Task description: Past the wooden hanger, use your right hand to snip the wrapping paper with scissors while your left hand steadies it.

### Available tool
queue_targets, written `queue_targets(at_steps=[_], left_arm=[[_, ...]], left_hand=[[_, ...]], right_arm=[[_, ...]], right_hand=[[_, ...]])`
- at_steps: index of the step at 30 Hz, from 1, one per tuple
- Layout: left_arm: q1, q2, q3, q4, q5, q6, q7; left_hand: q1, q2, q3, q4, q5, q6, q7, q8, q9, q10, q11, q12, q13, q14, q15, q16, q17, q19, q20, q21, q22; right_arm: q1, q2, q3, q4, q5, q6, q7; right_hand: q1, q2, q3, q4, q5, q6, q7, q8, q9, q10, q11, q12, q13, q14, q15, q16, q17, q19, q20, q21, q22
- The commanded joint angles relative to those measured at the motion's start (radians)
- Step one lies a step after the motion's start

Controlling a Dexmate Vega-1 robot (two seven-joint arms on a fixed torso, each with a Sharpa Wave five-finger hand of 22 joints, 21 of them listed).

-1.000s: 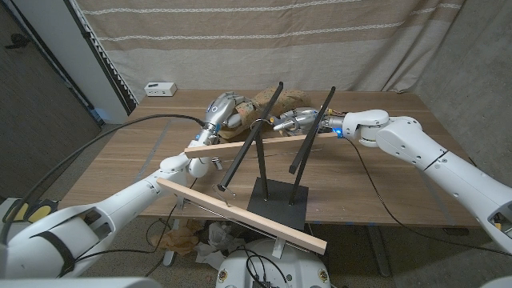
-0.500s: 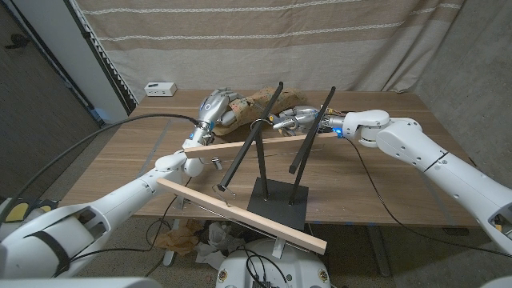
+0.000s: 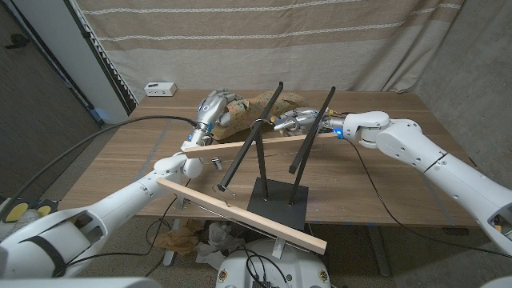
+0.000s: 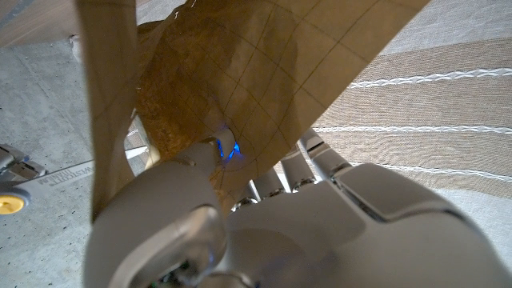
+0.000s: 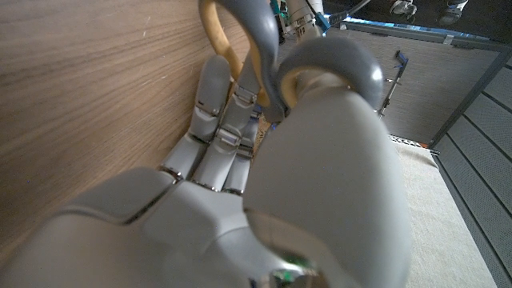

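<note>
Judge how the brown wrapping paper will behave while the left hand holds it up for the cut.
The wrapping paper is likely floppy: it curves and creases above the left hand. It probably weighs little, being a thin sheet. It may buckle when the scissors push in.

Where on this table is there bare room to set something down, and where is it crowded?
Bare wood lies on the table right of the black stand, under the right arm, and on the left side below the white box. It is crowded at the far middle: left hand, wrapping paper, right hand, scissors, wooden hanger.
</note>
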Motion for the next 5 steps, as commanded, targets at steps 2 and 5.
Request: queue_targets(at_steps=[2,5], left_arm=[[0.015,0.007,-0.009,-0.017,0.0,0.021,0.001],[0.016,0.006,-0.009,-0.016,0.001,0.019,0.005]], left_hand=[[0.008,0.001,0.003,-0.007,-0.003,0.005,-0.003,0.005,0.003,0.008,0.003,0.005,0.002,0.005,-0.173,0.003,0.004,0.002,-0.084,0.004,0.002],[0.008,0.001,0.003,-0.007,-0.004,0.005,-0.003,0.004,0.003,0.008,0.003,0.004,0.002,0.005,-0.173,0.003,0.004,0.002,-0.084,0.004,0.002]], right_arm=[[0.021,0.011,-0.018,0.025,-0.017,0.006,0.023],[0.019,0.012,-0.017,0.028,-0.017,0.013,0.027]], right_hand=[[0.141,0.15,0.009,-0.003,-0.004,-0.002,0.0,0.003,0.005,0.131,-0.121,0.268,0.557,0.062,-0.066,0.035,0.311,-0.009,-0.122,0.007,0.0],[0.139,0.152,0.01,-0.002,-0.004,0.0,-0.001,0.003,0.005,0.132,-0.121,0.272,0.564,0.062,-0.065,0.037,0.313,-0.007,-0.121,0.008,0.0]])
